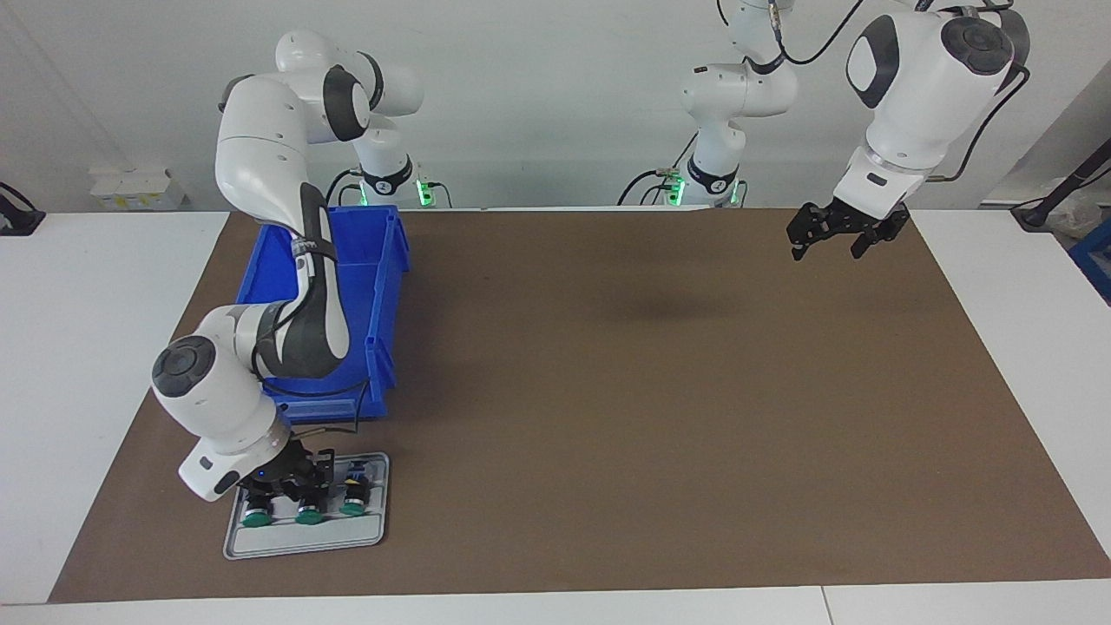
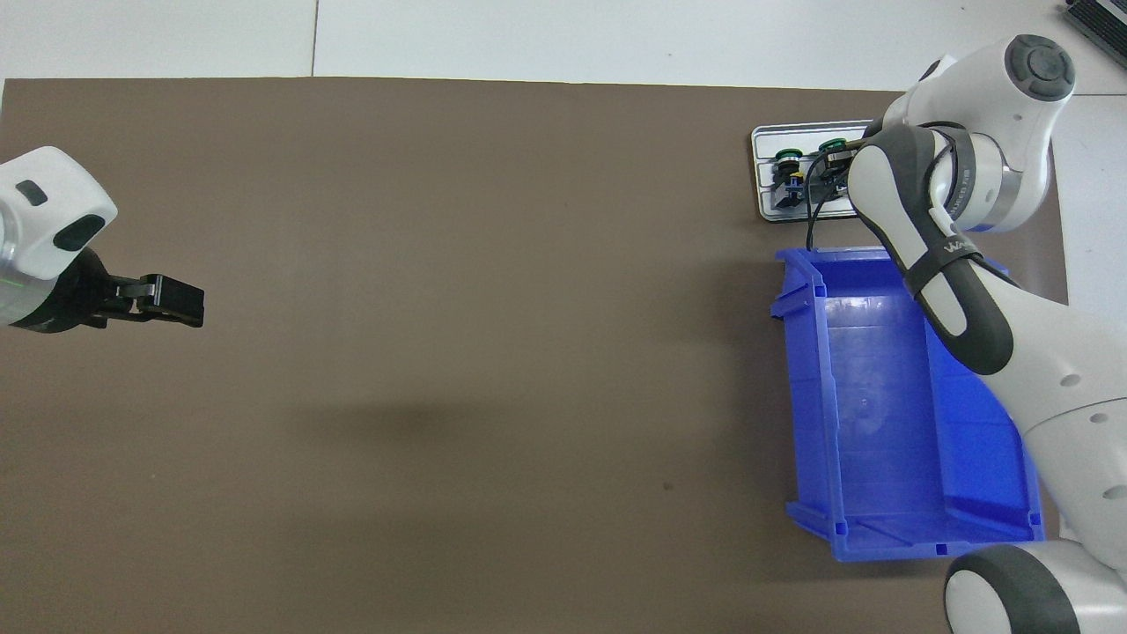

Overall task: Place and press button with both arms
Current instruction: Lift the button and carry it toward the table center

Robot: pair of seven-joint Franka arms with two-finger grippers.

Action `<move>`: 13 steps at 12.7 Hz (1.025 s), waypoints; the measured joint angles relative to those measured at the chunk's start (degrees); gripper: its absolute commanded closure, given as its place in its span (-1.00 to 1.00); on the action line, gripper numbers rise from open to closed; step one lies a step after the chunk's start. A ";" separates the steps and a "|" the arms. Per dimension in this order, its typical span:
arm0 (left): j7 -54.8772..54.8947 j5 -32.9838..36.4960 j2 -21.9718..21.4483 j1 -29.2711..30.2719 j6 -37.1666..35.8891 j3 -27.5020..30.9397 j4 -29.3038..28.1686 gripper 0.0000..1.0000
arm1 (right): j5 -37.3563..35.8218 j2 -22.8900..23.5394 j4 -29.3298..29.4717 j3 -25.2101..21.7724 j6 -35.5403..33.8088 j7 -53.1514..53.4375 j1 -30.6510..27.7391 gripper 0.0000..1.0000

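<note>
Down at the tray (image 1: pixel 260 542), the right gripper (image 1: pixel 299 486) sits among three green-capped buttons lined up in a row, and its fingers have clenched on what looks to be the middle button (image 1: pixel 309 514); the arm hides the contact itself, so the hold is a judgement rather than a plain sight. One neighbouring button (image 1: pixel 255 517) lies just beside the fingers toward the table's end, the third (image 1: pixel 352 507) just beside them toward the middle of the table. A blue bin (image 1: pixel 382 286) stands close to the tray, nearer to the robots, under the right arm. Over the bare brown mat (image 1: pixel 651 391), well apart from all this, the left gripper (image 1: pixel 838 236) hangs waiting with its fingers released and nothing between them. The likely trouble is in the lift: with neighbours so close, a finger could catch one and drag it off the tray, or a shallow pinch on the round body could let the button twist or slip out.
</note>
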 measured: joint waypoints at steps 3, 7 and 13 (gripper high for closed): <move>0.00 0.00 0.00 0.00 0.00 0.00 0.00 -1.00 | 0.00 -3.97 -2.07 -0.10 -0.02 8.63 0.04 1.00; 0.00 0.00 0.00 0.00 0.00 0.00 0.00 -1.00 | -2.48 -10.51 -5.85 -0.04 -3.11 30.75 3.88 1.00; 0.00 0.00 0.00 0.00 0.00 0.00 0.00 -1.00 | -5.94 -13.14 -6.67 0.01 -8.38 74.56 16.59 1.00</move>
